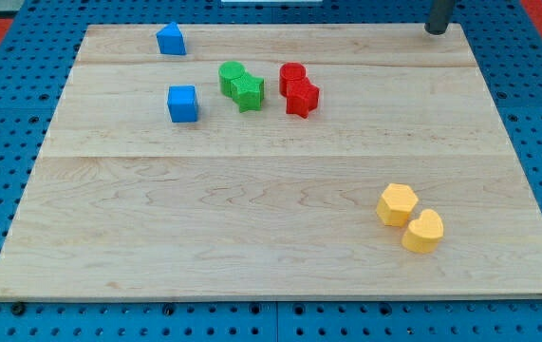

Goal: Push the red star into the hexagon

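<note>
Closest to the view's bottom, over on the right, there are two yellow blocks sitting right against each other: a yellow hexagon (397, 204) and, just below and right of it, a yellow heart-ish block (423, 231). They've got that corner of the wooden surface (252, 228) to themselves.

Further up, around the middle-left, is a blue cube (183, 104). To its right there's a green pair, a rounded green block (232, 76) touching a green star (248, 91). Then right of those, a red pair: the red star (302, 97) with a rounded red block (292, 76) touching it on its upper-left side. So the red star is well apart from the yellow hexagon, up and to the left of it.

Near the top-left edge sits a blue block with a pointed, house-like shape (171, 39).

Furthest back, at the view's top right, my tip (437, 30) rests by the surface's far edge, well away from every block. The end effector is just a rod, so it isn't holding anything and has nothing to open or close.
</note>
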